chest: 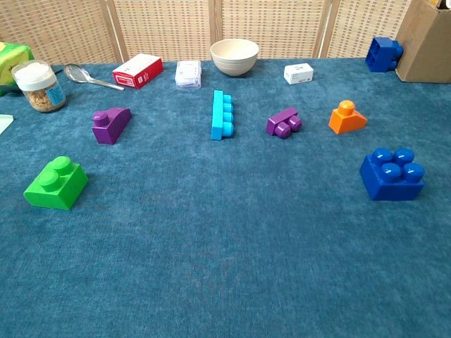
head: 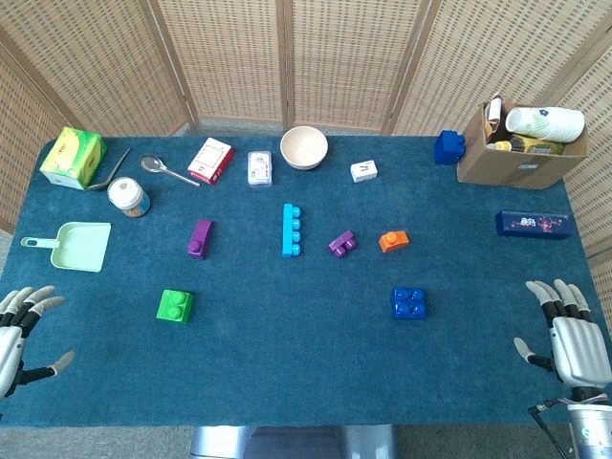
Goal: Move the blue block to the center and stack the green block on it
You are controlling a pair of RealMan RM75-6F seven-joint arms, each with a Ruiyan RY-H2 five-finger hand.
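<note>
My left robot hand and right robot hand rested spread and empty at the surface's near corners; the green block lay nearer my left, the blue block nearer my right.

Left hand: low at the near left edge of the head view, holding nothing.
Left fingers: spread apart, pointing up and inward, pale tips showing; thumb jutting out separately toward the right.
Left arm: out of frame, only the hand showing.
Right hand: at the near right edge of the head view, back of hand facing the camera, holding nothing.
Right fingers: extended and slightly fanned, pointing away; thumb angled off to the left.
Right wrist: visible below the hand, at the bottom corner.
Chest view: neither hand showing.
</note>
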